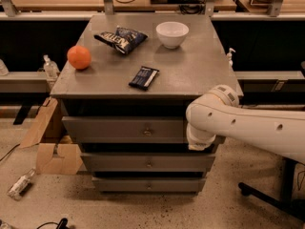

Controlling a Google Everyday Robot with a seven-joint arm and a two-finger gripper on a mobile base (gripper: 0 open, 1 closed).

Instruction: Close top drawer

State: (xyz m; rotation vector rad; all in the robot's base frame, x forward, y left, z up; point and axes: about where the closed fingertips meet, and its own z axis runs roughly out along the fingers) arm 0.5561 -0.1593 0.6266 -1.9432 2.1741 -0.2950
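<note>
The arm [252,125] is a smooth white tubular shell with small dark round holes, a rounded joint bearing a grey marking, and a short white stub hiding the tool at the top drawer's [124,128] right end.

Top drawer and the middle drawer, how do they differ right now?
The top drawer stands pulled out a little; the middle drawer sits further back. The tool is at the top drawer's right end, not the middle drawer's. Both are grey, wide and flat-fronted.
</note>
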